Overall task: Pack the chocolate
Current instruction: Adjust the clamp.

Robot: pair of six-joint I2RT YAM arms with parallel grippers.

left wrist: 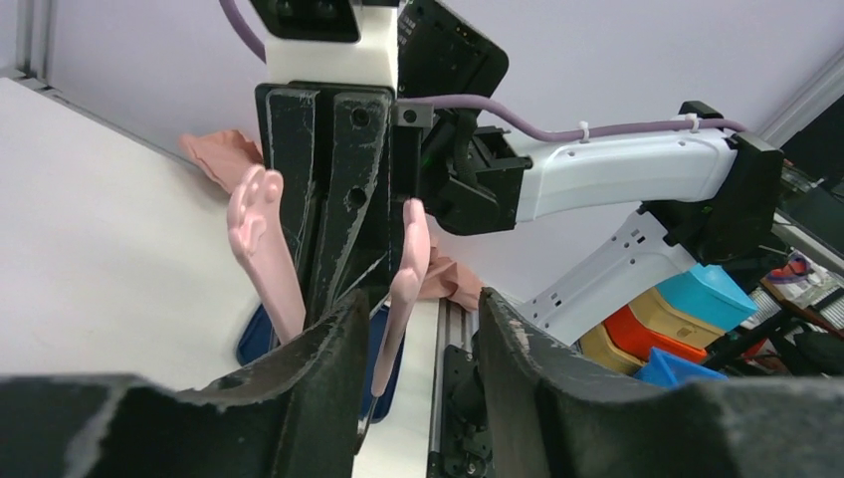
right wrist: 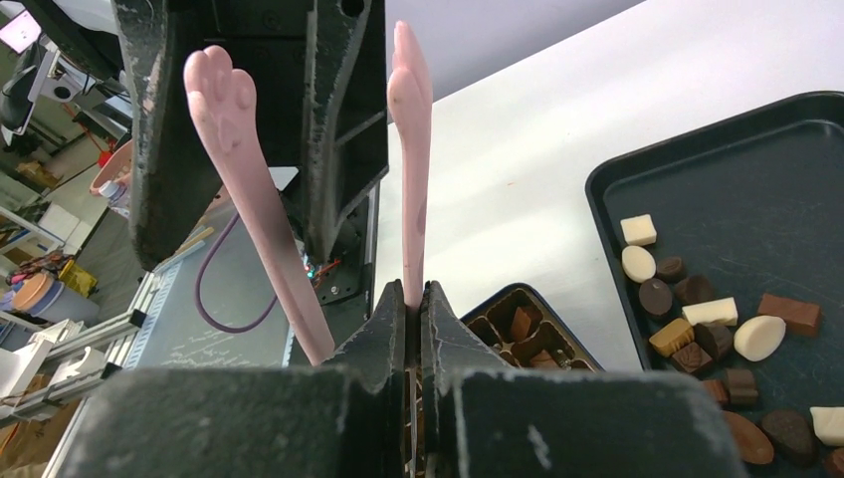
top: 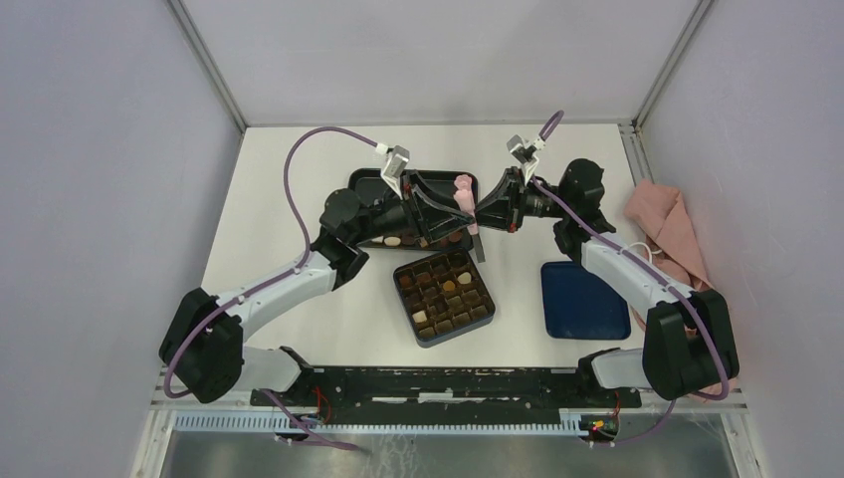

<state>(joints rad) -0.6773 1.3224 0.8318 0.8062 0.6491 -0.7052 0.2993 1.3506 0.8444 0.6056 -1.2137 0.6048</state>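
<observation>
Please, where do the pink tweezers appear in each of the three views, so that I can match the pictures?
Top external: the pink tweezers are at upper centre, small, slightly above the middle.
Left wrist: the pink tweezers are centre-left, with two arms standing upward.
Right wrist: the pink tweezers run from upper left to centre, with two arms standing upward.
Shared landmark: the white table shows in all three views.

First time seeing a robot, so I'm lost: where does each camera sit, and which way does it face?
Top external: high behind the arms, looking down on the table; both arms, left pincer and right pincer show.
Left wrist: on the left arm, facing the right arm; its open fingers show.
Right wrist: on the right arm, facing the chocolate on its tray; its shut fingers show.
Shared: all show the pink tweezers.
</observation>
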